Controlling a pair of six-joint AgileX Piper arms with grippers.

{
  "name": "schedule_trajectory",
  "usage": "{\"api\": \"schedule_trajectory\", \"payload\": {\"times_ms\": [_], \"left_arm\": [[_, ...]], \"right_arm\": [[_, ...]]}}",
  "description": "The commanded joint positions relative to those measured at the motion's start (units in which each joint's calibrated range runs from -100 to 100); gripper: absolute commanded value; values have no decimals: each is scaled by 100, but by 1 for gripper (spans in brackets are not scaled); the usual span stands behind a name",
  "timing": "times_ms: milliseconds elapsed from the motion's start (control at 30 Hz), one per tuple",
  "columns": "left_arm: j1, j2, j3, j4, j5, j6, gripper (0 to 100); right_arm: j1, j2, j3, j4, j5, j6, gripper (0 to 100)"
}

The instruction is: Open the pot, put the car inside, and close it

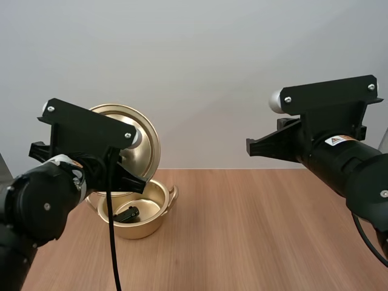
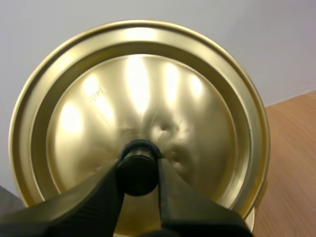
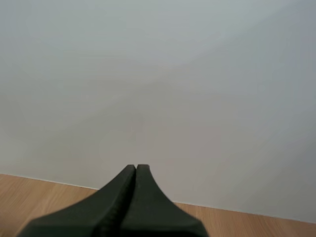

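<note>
The gold pot (image 1: 147, 225) stands uncovered on the wooden table at the left, with the small black car (image 1: 126, 213) lying inside it. Its gold lid (image 1: 147, 140) hangs tilted on edge just above and behind the pot. My left gripper (image 2: 139, 174) is shut on the lid's black knob (image 2: 138, 168), and the lid's shiny top (image 2: 148, 94) faces the left wrist camera. My right gripper (image 1: 250, 147) is raised high at the right, far from the pot and pointing left. Its fingers (image 3: 129, 180) lie together as one dark wedge, holding nothing.
Bare wooden table (image 1: 254, 230) stretches from the pot to the right edge. A plain pale wall stands behind the table's far edge (image 3: 247, 212).
</note>
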Motion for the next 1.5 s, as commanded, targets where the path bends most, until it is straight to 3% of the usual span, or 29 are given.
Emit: {"api": "schedule_trajectory", "payload": {"times_ms": [0, 333, 533, 867, 1467], "left_arm": [[15, 502, -302, -47, 494, -46, 0], [15, 2595, -2010, -100, 3197, -46, 0], [15, 3429, -2530, 604, 4277, -46, 0], [15, 3630, -2530, 734, 3936, -46, 0], [15, 4837, -2530, 141, 3518, -59, 0]], "right_arm": [[-4, -54, 3, 1, 3, -3, 0], [-4, -109, 212, -112, -228, -3, 0], [-4, -109, 351, -142, -595, -3, 0], [-4, -97, 351, -142, -512, -3, 0], [-4, -97, 351, -142, -378, -3, 0]]}}
